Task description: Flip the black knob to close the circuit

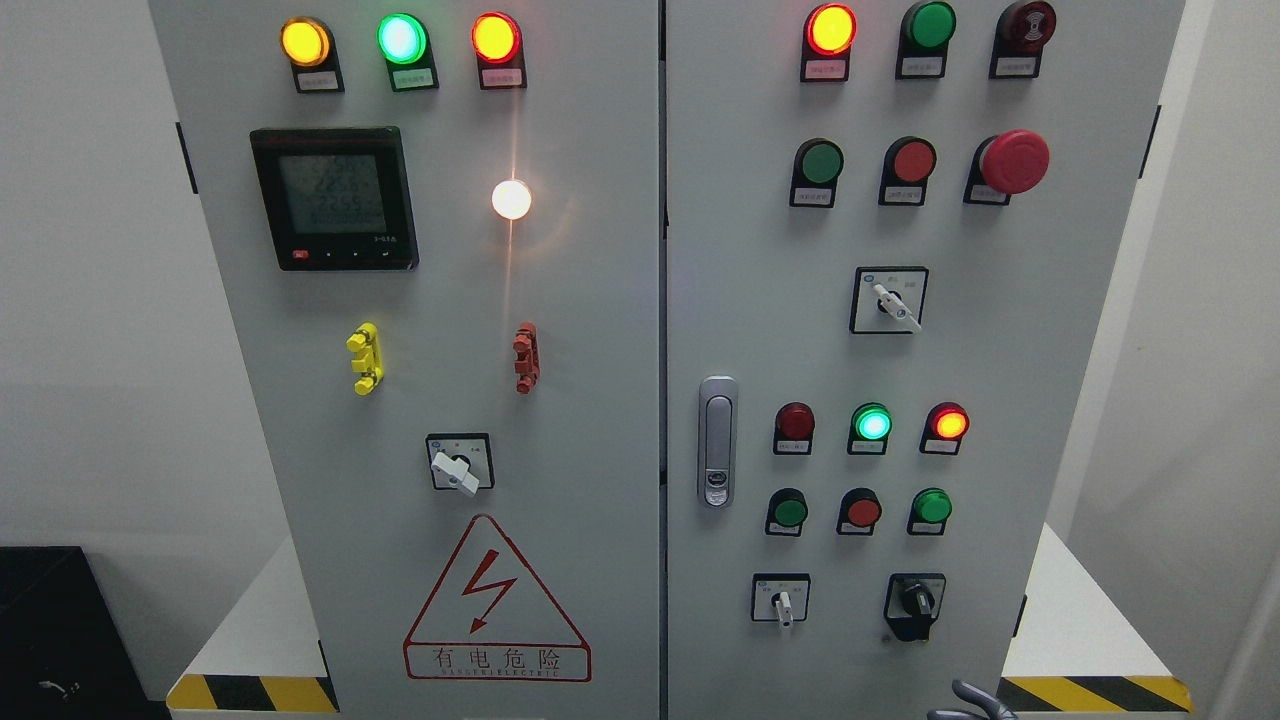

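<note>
Only grey fingers, grip unreadable, show at the bottom edge, well below the black knob.

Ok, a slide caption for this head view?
Control cabinet with lit lamps; black knob at lower right untouched, the robot's fingertips just entering at the bottom edge.

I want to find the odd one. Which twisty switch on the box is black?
The black knob, lowest on the right door, right above the robot's fingers. The other three twist switches have white handles.
</note>
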Controlling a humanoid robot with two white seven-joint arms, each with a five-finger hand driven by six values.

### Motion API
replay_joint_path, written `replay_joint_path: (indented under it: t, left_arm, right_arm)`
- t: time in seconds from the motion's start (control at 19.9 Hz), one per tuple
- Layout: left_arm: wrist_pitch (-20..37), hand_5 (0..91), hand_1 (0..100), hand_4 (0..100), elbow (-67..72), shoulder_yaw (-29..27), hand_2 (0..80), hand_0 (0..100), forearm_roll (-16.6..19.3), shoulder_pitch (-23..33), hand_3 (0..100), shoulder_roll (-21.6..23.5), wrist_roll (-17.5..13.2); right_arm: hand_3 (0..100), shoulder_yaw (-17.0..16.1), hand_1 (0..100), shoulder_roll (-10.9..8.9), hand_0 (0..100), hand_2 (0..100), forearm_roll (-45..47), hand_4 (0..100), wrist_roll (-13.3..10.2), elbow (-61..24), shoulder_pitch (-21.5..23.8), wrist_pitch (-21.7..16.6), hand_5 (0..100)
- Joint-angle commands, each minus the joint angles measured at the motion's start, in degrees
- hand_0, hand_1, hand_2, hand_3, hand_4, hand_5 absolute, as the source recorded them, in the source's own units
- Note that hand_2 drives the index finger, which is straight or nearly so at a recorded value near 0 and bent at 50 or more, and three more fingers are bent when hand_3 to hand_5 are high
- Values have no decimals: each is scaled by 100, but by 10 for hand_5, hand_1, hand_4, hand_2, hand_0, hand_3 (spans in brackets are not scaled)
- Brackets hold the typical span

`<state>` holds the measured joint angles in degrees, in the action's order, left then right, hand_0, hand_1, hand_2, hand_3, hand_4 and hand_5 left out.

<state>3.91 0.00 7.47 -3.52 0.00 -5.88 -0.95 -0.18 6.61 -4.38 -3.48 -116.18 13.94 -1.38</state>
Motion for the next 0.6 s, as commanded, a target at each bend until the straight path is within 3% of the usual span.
replay_joint_path:
  t: [0.0, 0.2, 0.55]
  left_arm:
    - [4, 0, 556, 0, -132, 0, 0, 120, 0, 123, 0, -1, -2]
    - [4, 0, 556, 0, -132, 0, 0, 120, 0, 123, 0, -1, -2]
    - [4, 0, 556, 0, -132, 0, 0, 120, 0, 123, 0, -1, -2]
  right_arm:
    - [107, 9, 0, 16, 0, 18, 605, 84, 199, 464, 144, -344, 0]
    - [70, 9, 0, 16, 0, 0, 631, 49, 190, 780, 136, -687, 0]
    - [30, -34, 0, 16, 0, 0, 640, 20, 199, 825, 109, -705, 0]
